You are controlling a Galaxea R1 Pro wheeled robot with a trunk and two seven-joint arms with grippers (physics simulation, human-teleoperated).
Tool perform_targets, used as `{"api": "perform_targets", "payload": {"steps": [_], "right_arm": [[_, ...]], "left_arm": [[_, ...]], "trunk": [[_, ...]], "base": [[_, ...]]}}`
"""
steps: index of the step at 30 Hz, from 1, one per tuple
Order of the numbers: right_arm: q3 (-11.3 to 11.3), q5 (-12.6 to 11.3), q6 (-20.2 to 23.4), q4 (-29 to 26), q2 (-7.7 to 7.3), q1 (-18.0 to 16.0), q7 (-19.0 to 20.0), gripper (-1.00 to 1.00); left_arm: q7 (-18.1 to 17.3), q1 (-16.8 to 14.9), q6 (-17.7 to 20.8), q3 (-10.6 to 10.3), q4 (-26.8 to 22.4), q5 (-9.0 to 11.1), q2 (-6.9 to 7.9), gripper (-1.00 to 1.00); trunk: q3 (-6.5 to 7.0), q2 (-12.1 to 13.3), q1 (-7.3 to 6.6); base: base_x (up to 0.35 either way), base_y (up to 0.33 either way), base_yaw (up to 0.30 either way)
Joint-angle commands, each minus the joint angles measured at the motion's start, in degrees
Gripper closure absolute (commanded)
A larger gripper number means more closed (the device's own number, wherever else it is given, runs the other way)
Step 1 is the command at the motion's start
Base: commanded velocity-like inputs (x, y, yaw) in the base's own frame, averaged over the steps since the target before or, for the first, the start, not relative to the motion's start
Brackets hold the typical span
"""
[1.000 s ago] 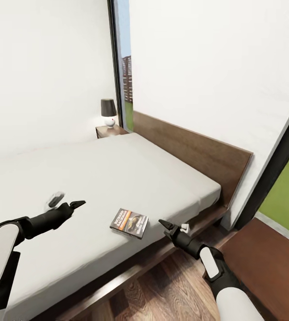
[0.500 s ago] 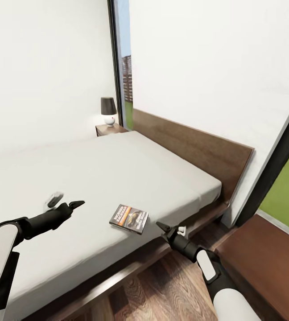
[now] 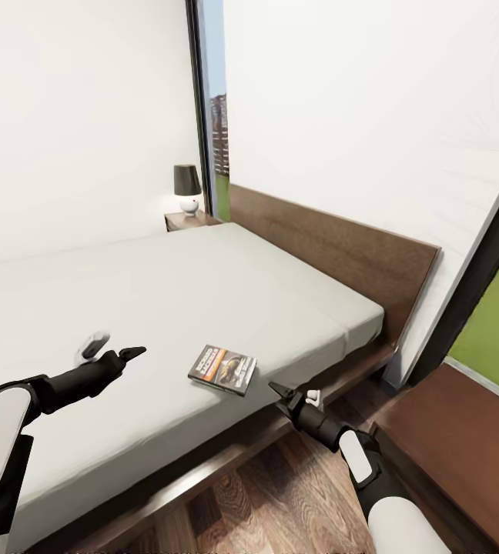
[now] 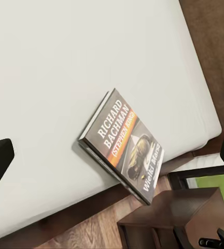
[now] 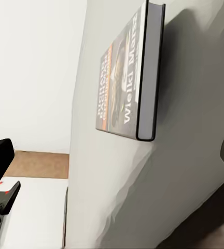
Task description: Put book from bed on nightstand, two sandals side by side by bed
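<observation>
Both arms are held forward and low in the head view. The left gripper (image 3: 132, 353) is pointed ahead with its jaws parted, nothing held. The right gripper (image 3: 278, 391) is likewise open and empty, angled inward.

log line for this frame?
phase: approach | book flat on bed, near edge | right gripper open beside it | left gripper open, empty

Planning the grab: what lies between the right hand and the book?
In the head view, only a short stretch of bare mattress at the edge of the bed separates the right hand from the book; nothing stands in the way.
</observation>
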Motion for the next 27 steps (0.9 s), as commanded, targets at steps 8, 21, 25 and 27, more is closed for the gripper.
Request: {"api": "perform_targets", "payload": {"steps": [8,21,25,27], "right_arm": [[-0.33,-0.14,3.19,-0.02,0.04,-0.12,0.53,-1.00],[-0.49,-0.17,4.47,-0.09,0.03,-0.30,0.67,-1.00],[-0.50,-0.22,4.51,-0.09,0.05,-0.31,0.70,-1.00],[-0.50,-0.24,4.52,-0.07,0.06,-0.31,0.71,-1.00]], "left_arm": [[0.55,-0.04,0.19,0.09,0.01,0.63,0.01,-1.00],[0.18,0.22,0.47,-0.05,0.01,0.59,0.50,-1.00],[0.14,1.13,0.52,-0.31,0.19,0.08,0.75,-1.00],[0.13,1.34,0.53,-0.29,0.30,-0.04,0.80,-1.00]], "trunk": [[-1.49,-3.25,1.75],[-2.57,-5.65,3.07],[-2.57,-5.65,3.07],[-2.57,-5.65,3.07]], "base": [[0.000,0.000,0.000],[0.000,0.000,0.000],[0.077,0.073,0.000],[0.164,0.167,0.000]]}}
